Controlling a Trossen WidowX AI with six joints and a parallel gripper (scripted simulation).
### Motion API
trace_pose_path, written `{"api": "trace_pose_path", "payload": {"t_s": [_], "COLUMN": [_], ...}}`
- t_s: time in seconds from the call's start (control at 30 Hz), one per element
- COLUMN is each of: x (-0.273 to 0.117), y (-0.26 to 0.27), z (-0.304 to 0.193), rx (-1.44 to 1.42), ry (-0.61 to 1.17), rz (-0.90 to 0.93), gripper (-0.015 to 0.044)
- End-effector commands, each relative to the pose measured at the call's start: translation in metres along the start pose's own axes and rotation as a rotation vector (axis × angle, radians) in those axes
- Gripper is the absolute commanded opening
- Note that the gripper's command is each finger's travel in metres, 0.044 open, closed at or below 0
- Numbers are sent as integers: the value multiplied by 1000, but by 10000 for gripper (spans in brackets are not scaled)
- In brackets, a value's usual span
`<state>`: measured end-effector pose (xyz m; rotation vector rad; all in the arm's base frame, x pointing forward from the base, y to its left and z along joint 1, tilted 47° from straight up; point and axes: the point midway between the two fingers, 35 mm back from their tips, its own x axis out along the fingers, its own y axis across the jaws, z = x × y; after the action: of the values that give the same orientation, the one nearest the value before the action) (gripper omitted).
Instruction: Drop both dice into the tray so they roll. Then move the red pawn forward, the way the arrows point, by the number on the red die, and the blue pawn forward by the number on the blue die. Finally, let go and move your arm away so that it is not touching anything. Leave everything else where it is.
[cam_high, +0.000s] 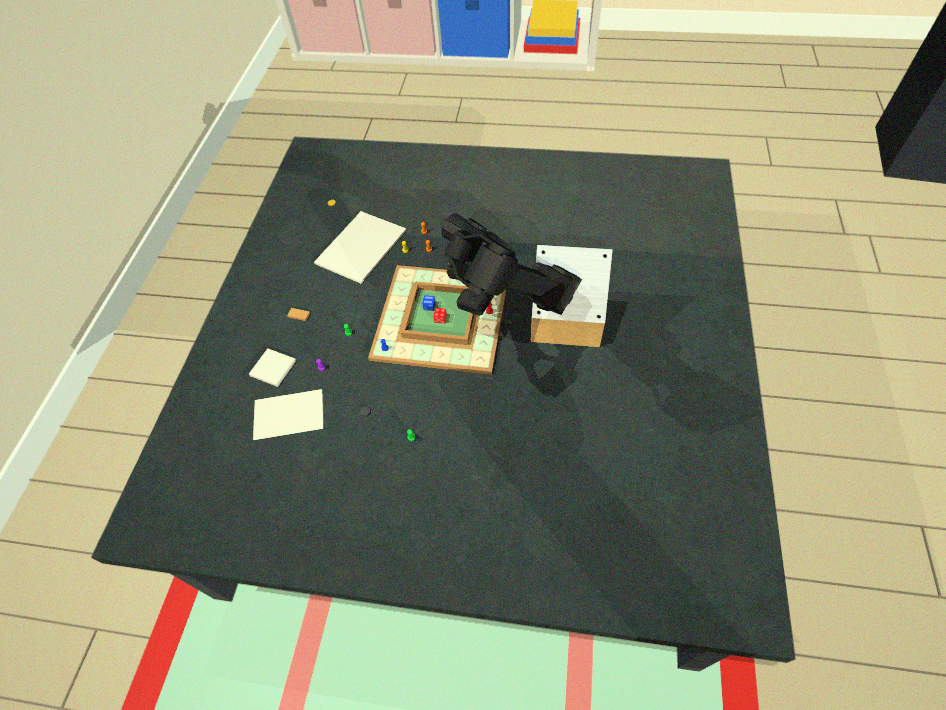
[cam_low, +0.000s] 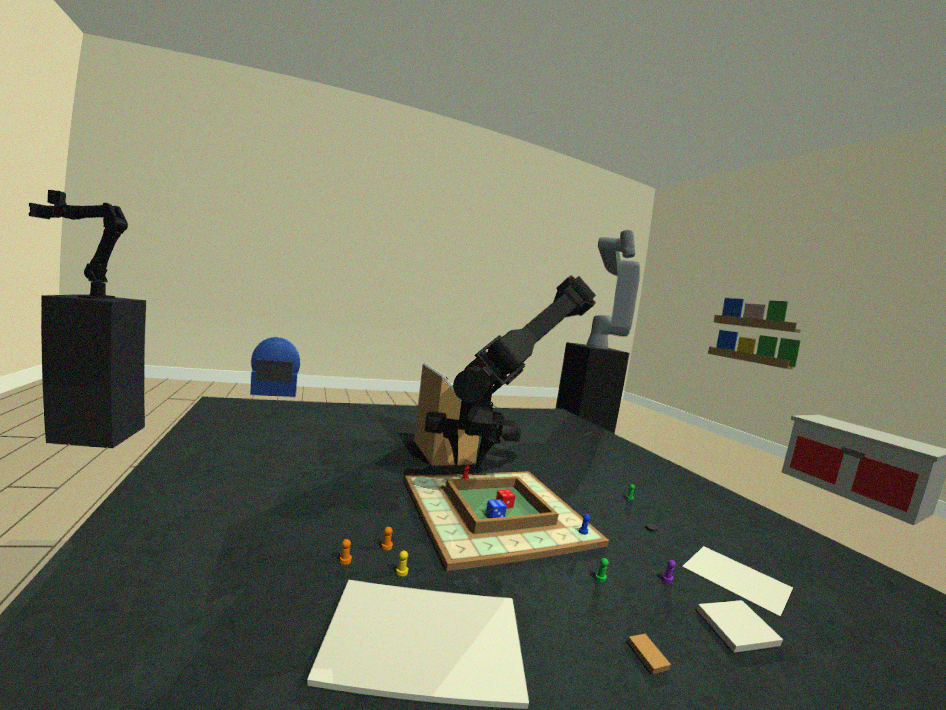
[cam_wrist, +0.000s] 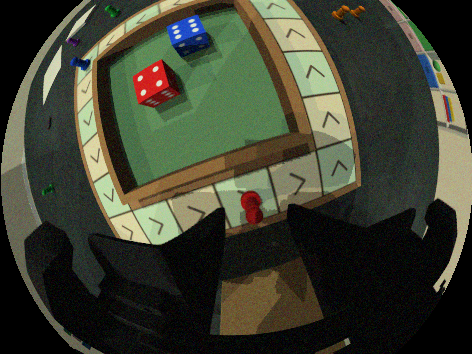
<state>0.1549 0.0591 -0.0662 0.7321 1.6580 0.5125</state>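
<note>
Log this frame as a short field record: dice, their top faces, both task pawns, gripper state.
dice: red die and blue die both at rest in the green tray
red die top face: four pips
blue die top face: six pips
red pawn: upright on a track square along the board's edge, just ahead of the gripper
blue pawn: on the track near the opposite corner
gripper: part open, empty, poised above the red pawn
pawn moves: not yet done

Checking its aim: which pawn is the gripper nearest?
The red pawn on the board's edge track, right in front of the open gripper; every other pawn stands much farther away.
</note>
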Motion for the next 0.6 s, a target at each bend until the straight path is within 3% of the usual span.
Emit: {"api": "trace_pose_path", "payload": {"t_s": [0.0,0.4,0.57], "x": [8,24,24], "y": [0,1,1], "z": [-4,-5,-5], "rx": [14,13,13], "ry": [9,11,11], "rz": [7,11,11], "gripper": [200,200,69]}}
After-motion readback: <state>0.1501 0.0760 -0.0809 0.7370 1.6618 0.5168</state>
